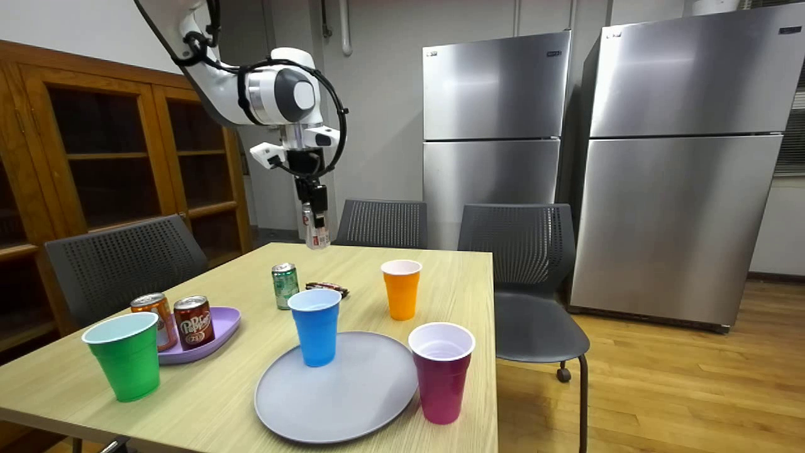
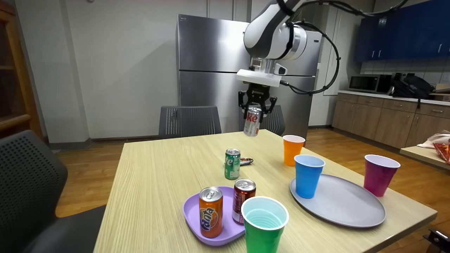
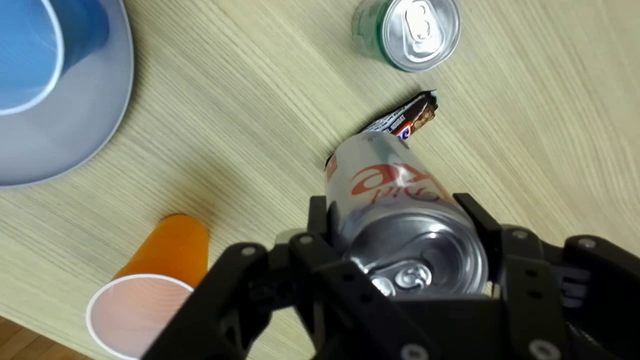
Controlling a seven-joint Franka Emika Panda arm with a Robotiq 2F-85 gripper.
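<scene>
The tool (image 2: 253,118) is clamped on a silver Diet Coke can (image 3: 395,185), a finger against either side, and holds it above the tabletop (image 2: 168,165). The arm (image 1: 270,94) is cut off at the top of both exterior views. In the wrist view the can's lid faces the camera and its underside is hidden. Beyond lies a wrapped snack bar (image 3: 406,118), one end covered by the silver can there, and in an exterior view largely screened by a green can (image 2: 232,164) near it. An orange cup (image 1: 402,296) stands near the tabletop's edge, its rim overlapped by the tool in the wrist view, where a wedge of floor (image 3: 25,342) shows past that edge. Wood grain separates this cup from a gray plate (image 1: 377,402) bearing a blue cup (image 1: 316,330), both cropped by the wrist view's margin. A magenta cup (image 1: 442,384) occupies the narrow strip between the plate's rim and the edge. Farther from the tool, a purple tray (image 2: 191,208) carries an orange Fanta can (image 2: 211,212) and a dark red Dr Pepper can (image 1: 195,324); a green cup (image 2: 263,233), its base cropped, hides part of the tray. A broad sweep of wood grain runs from the green can to the edge beside a dark chair (image 2: 31,168). Farthest stand two refrigerators (image 1: 494,94).
</scene>
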